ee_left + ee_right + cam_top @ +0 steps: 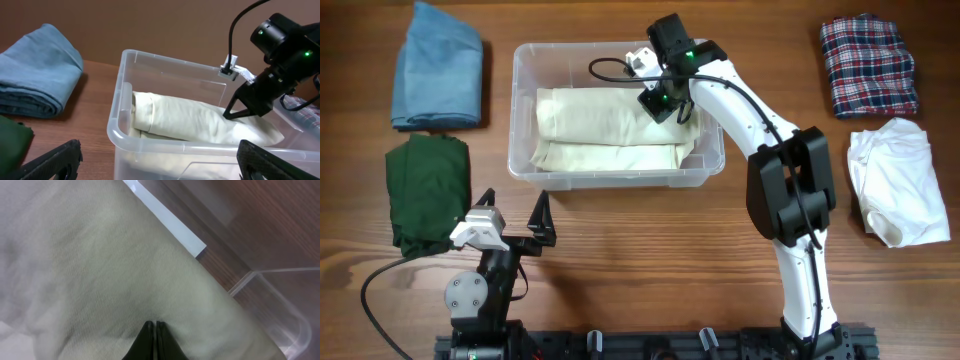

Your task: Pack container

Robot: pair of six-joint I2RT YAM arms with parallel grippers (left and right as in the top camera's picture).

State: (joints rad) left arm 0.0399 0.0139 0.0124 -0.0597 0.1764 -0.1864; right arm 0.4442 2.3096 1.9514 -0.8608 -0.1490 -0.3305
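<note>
Found right end effector closed, tips against cream folded cloth inside clear container; left end effector open.

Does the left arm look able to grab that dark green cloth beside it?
Probably yes: the green cloth lies right beside the left pincer, whose jaws stand wide open, and nothing sits on it or between them.

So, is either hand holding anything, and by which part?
Nothing is held. The left hand is open and empty; the right hand is shut, tips against the folded cream cloth.
</note>
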